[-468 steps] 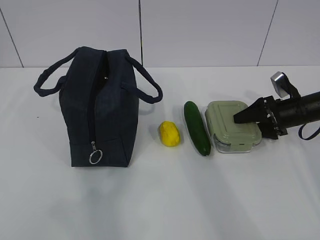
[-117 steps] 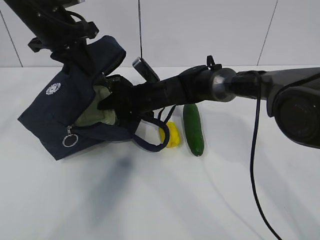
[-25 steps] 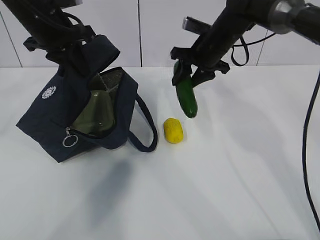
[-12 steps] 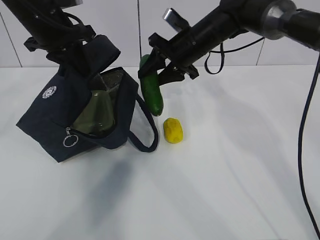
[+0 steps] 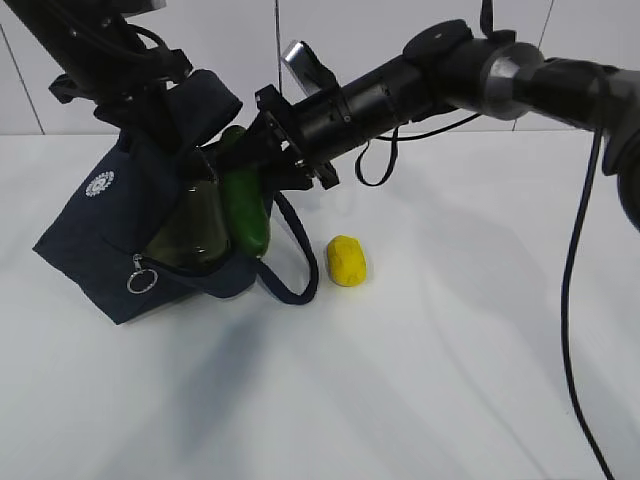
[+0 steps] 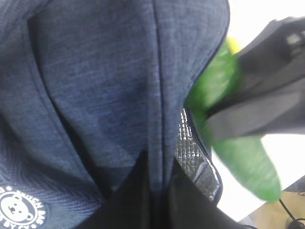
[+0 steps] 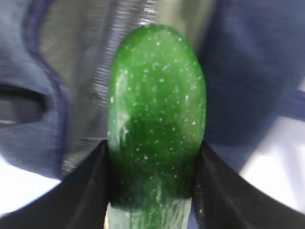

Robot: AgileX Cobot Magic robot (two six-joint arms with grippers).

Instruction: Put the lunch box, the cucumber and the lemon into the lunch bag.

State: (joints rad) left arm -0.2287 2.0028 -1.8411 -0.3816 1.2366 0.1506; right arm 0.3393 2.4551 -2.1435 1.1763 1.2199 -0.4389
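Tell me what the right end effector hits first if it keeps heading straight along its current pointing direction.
Probably the open mouth of the dark navy fabric lunch bag: the right end effector points the dark green cucumber at its silvery lining, though depth is unclear.

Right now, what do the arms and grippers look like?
Both arms are matte black tubes. The right arm has a silver metallic joint, loose black cables and a small grey camera block near the wrist. The right gripper has flat black fingers. The left arm is black with thin cables.

surface: white table (image 5: 450,380) | on it: lemon (image 5: 348,260), tilted lunch bag (image 5: 105,255)
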